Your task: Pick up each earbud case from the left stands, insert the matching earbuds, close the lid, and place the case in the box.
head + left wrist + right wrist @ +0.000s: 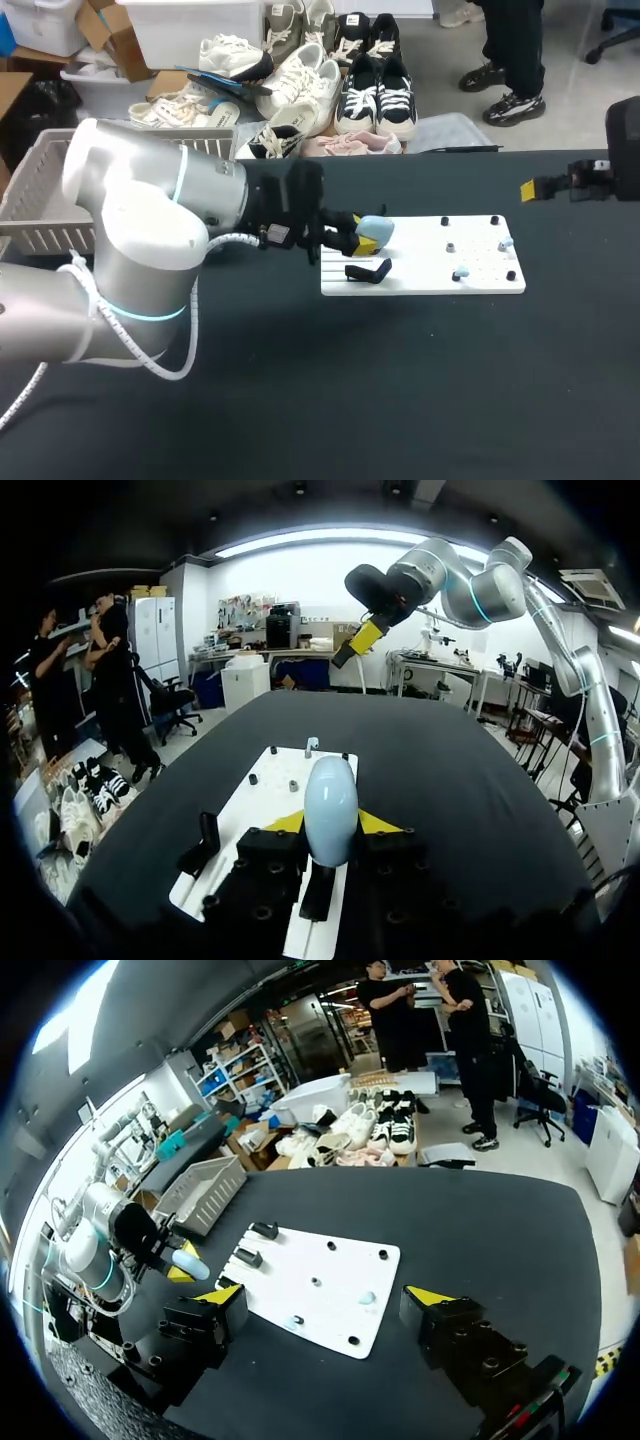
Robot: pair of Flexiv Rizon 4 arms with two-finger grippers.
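Robotics lab, black table (400,380), robot arm (150,240)

Left tool (331,823) clamped around earbud case (330,798); right tool (325,1296) spread wide, aloft.

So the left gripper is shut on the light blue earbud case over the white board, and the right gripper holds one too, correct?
One part is wrong: the right gripper is open and empty, as the right wrist view shows. The left gripper does hold the light blue earbud case over the white board.
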